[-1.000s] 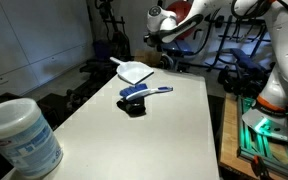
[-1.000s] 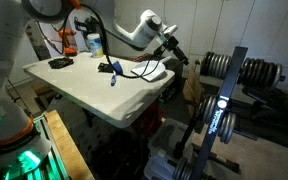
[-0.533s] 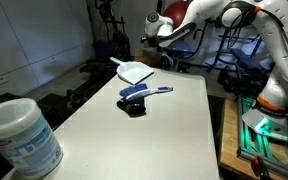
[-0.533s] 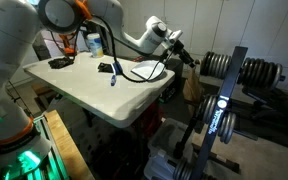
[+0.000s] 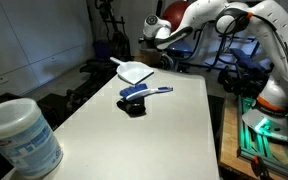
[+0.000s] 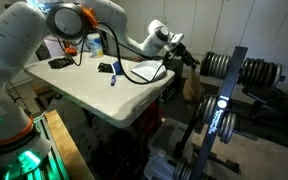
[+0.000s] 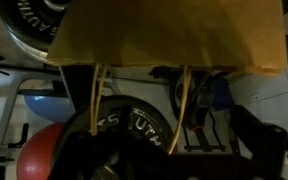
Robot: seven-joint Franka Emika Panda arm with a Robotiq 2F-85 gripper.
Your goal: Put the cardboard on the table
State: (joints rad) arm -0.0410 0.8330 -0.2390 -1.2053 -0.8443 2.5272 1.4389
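Evidently not fetched yet: the cardboard (image 6: 191, 88) is off the table (image 6: 94, 95), and the gripper (image 6: 184, 55) holds nothing.

The cardboard stands on edge past the table's end, low beside the weight plates (image 6: 216, 65). The gripper hangs close above it, its jaws seemingly spread. For a good grasp, I judge the jaws should straddle the thin top edge near its middle and pinch firmly. The cardboard should then be lifted clear of the rim before it is laid flat, away from the dustpan (image 5: 134, 73).

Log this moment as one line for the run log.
gripper: above cardboard, jaws unclear | cardboard: beyond table edge, not yet on it
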